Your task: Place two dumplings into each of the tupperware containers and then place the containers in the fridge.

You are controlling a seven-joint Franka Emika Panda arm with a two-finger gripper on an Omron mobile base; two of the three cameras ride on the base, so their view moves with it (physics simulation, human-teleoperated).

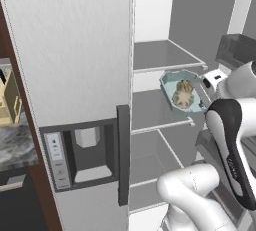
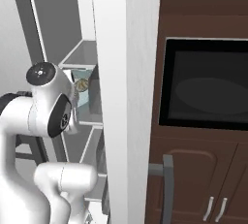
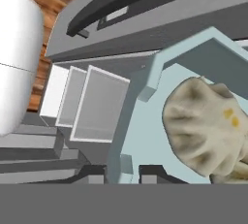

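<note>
Fingers (image 3: 130,172) are nearly together, pinched on the near rim of the pale blue-teal tupperware container (image 1: 172,82), one tip each side of the wall as seen in the hand view. The container hangs inside the open fridge (image 1: 75,50), above its middle shelf (image 1: 160,125) and below the upper shelf (image 1: 165,67); I can't tell whether its base touches the middle shelf yet. Dumplings (image 1: 184,94) sit inside, bunched around the middle; two beige lumps read in the left base view, and one large one (image 3: 206,128) fills the hand view with a second peeking out beneath it. Risks, as I judge them: a thin rim grip with the load cantilevered out means the tray can pivot or slip if the wrist jolts, and it already looks tilted in the left base view, so the dumplings could roll over the low wall. Releasing before the base is flat on the middle shelf would drop it and may tip it. The upper shelf edge is close above the container, so lifting could clip it. The arm's forearm (image 1: 232,145) sits close to the fridge's right wall and door bins, so a wide retreat could snag there. The fridge door edge (image 2: 114,121) blocks much of the right base view.
</note>
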